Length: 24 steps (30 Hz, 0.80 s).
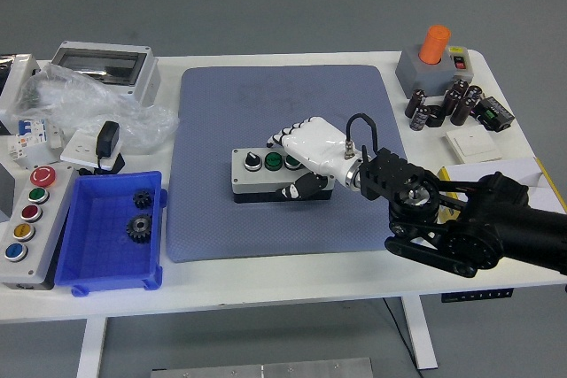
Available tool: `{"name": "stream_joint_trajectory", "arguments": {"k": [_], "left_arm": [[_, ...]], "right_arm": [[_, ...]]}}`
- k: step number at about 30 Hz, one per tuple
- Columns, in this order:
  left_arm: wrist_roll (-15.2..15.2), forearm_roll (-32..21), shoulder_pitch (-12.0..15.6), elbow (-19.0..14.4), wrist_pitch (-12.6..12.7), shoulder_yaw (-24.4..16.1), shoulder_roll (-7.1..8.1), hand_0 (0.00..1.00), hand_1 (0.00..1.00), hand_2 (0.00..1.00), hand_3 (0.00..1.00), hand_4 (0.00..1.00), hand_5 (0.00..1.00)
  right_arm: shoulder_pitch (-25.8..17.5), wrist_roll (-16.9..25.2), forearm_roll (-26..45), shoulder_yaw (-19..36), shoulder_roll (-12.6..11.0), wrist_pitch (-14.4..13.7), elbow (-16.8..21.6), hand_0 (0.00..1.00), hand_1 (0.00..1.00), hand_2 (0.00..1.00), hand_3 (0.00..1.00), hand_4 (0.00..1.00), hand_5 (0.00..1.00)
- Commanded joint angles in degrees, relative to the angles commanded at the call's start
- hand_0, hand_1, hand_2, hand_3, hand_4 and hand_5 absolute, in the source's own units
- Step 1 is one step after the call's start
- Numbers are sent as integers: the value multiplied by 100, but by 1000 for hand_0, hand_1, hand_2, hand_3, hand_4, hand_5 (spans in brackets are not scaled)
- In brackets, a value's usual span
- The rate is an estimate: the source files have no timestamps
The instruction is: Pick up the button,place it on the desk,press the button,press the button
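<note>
**What the white table is carrying**

We are seeing the white table (pixel 292 276) carrying a blue-grey rectangular mat (pixel 283 104) at centre, a blue plastic bin (pixel 93 263) and grey multi-button control box (pixel 27 223) left, and a grey block with orange cylinder (pixel 432 59) far right.

No lettering anywhere is clear enough to read.

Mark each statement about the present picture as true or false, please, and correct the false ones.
1. The right hand grasps the grey button box. True.
2. The button box lies on the blue-grey mat. True.
3. The blue bin holds nothing. False: two dark gears lie in it.
4. The orange cylinder stands at the table's near left corner. False: it stands at the far right.
</note>
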Motion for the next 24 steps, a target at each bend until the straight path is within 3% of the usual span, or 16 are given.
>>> {"name": "stream_joint_trajectory", "arguments": {"k": [6, 7, 12, 13, 17, 24], "left_arm": [[48, 70, 13, -2, -104, -26, -2, 655, 691, 660, 656, 760, 435], [52, 71, 15, -3, -114, -24, -3, 656, 691, 658, 656, 756, 431], [49, 91, 7, -5, -133, -41, -6, 656, 691, 658, 656, 756, 431], [48, 95, 5, -6, -136, -45, -7, 655, 691, 655, 653, 753, 429], [51, 93, 11, -6, -151, -39, -13, 655, 691, 655, 653, 753, 429], [45, 84, 23, -4, -160, -41, -16, 655, 691, 653, 653, 751, 426]], "right_arm": [[-27, 123, 404, 455, -292, 185, 539, 655, 746, 825, 867, 673, 66], [-22, 111, 426, 517, -313, 206, 592, 679, 771, 864, 961, 781, 117], [-15, 10, 440, 580, -250, 275, 567, 679, 771, 864, 961, 781, 117], [-20, -6, 436, 585, -241, 293, 563, 745, 821, 967, 998, 904, 226], [-60, -38, 455, 696, -309, 380, 711, 745, 821, 967, 998, 904, 226], [-204, -50, 806, 1224, -756, 701, 1420, 764, 840, 998, 998, 932, 257]]}}
